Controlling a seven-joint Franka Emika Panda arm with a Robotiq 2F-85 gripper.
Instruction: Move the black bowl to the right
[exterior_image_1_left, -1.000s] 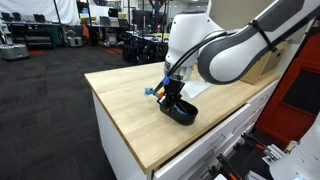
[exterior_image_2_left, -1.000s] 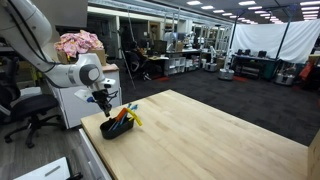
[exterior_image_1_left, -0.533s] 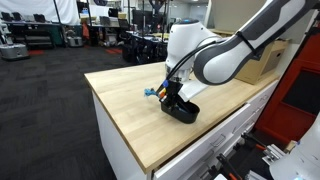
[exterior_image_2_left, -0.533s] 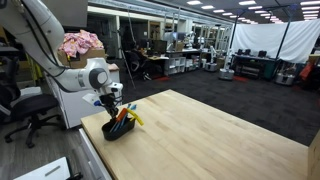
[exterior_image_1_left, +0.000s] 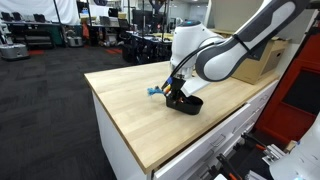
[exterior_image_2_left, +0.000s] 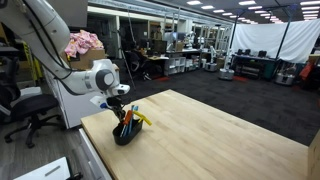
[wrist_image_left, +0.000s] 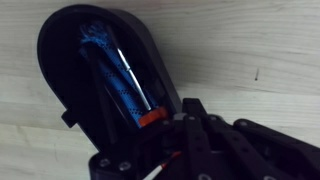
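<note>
**Exterior view.** The gripper (exterior_image_1_left: 178, 93) comes down steeply onto the black bowl (exterior_image_1_left: 188, 104), which sits directly beneath it on the wooden table (exterior_image_1_left: 120, 115). This approach from above suits a hold on the rim rather than around the body. A blue item (exterior_image_1_left: 153, 91) juts out past the rim beside the gripper. A cardboard box (exterior_image_1_left: 262, 66) stands well behind the arm.

**Exterior view.** The bowl (exterior_image_2_left: 127, 134) is just below the gripper (exterior_image_2_left: 122, 110). The orange and yellow items (exterior_image_2_left: 138, 119) lean outward, away from the fingers, so a stretch of rim is free to grasp.

**Wrist view.** The bowl (wrist_image_left: 75, 50) lies just ahead of the gripper (wrist_image_left: 188, 112), with the blue item (wrist_image_left: 115, 70) lying along its inside. The jaws appear drawn together, pinching the near rim, probably so that bowl and contents travel as one.
</note>
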